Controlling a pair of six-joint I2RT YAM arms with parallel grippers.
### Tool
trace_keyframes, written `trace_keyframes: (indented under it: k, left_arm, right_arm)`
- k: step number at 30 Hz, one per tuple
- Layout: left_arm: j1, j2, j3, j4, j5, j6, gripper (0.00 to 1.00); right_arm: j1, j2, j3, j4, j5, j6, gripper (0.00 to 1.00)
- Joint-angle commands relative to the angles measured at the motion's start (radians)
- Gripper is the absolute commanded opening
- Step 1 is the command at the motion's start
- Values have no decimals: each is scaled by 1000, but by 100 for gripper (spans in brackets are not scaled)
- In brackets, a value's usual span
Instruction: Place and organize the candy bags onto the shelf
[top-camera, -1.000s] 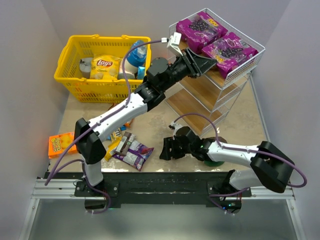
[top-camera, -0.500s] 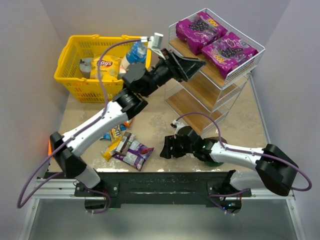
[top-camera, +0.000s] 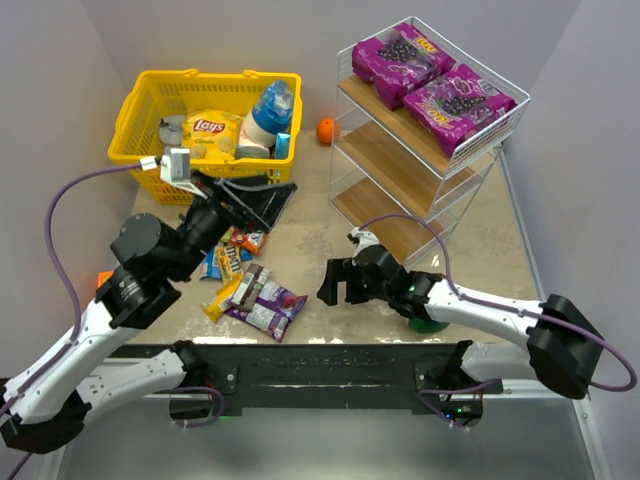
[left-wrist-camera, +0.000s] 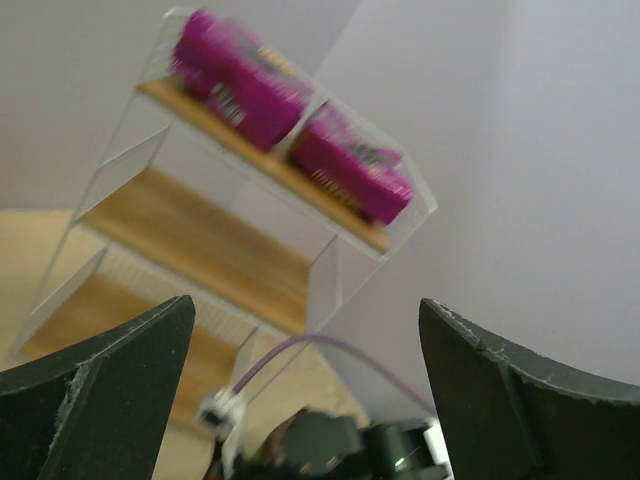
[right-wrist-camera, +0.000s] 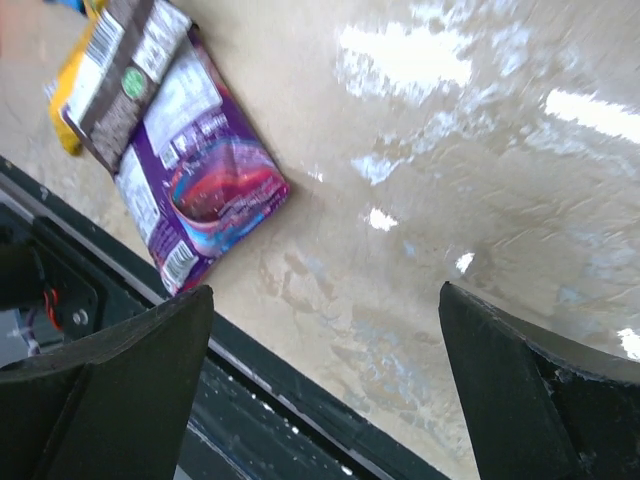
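Nearest the table's front edge, toward its left corner, lies the loose heap. A small glossy purple packet (top-camera: 268, 306) is partly under a brown packet (top-camera: 250, 284), with a yellow packet (top-camera: 221, 298) and a blue packet (top-camera: 224, 262) beside them. The purple one's long axis runs roughly along that edge. The right gripper (top-camera: 335, 285) hangs just to its right, jaws spread wide and holding nothing (the nearer arm, I judge). The left gripper (top-camera: 278, 205), equally wide and empty, hovers behind the heap over the tan tabletop (top-camera: 310, 235). At the far right corner, the white wire shelf (top-camera: 395, 160) carries two large purple bags (top-camera: 402, 55) on its top tier.
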Motion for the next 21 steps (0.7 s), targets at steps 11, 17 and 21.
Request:
trace_keyframes:
  k: [11, 17, 21]
  left_arm:
    - [1, -281, -289, -642, -433, -138, 100]
    - [4, -154, -300, -708, -404, -147, 100]
    - [68, -100, -363, -642, -277, -130, 99]
  right_arm:
    - [4, -39, 111, 67, 41, 4, 99]
    - [5, 108, 192, 72, -39, -6, 93]
    - [13, 171, 180, 96, -60, 47, 90]
